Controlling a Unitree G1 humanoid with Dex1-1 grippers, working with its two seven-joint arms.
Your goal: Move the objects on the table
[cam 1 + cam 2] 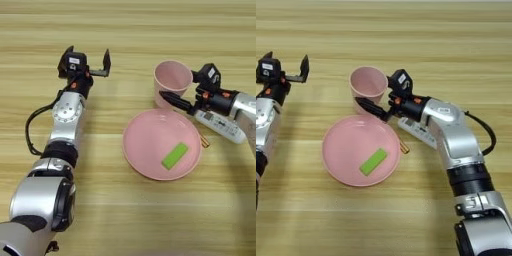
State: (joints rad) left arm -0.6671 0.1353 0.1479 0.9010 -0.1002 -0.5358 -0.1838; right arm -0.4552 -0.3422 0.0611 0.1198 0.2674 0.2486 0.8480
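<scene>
Green bar (174,155) lying in pink plate (338,172), my right hand (375,101) gripping pink cup (368,82) over white remote (417,132), my left hand (89,59) spread, empty, above bench (125,30).

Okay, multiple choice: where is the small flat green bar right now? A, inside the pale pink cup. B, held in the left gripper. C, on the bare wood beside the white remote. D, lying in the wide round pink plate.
D: the small flat green bar lies inside the wide round pink plate, right of its middle.

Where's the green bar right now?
The green bar lies inside the pink plate, right of its centre, just in front of the pink cup and right gripper.
</scene>
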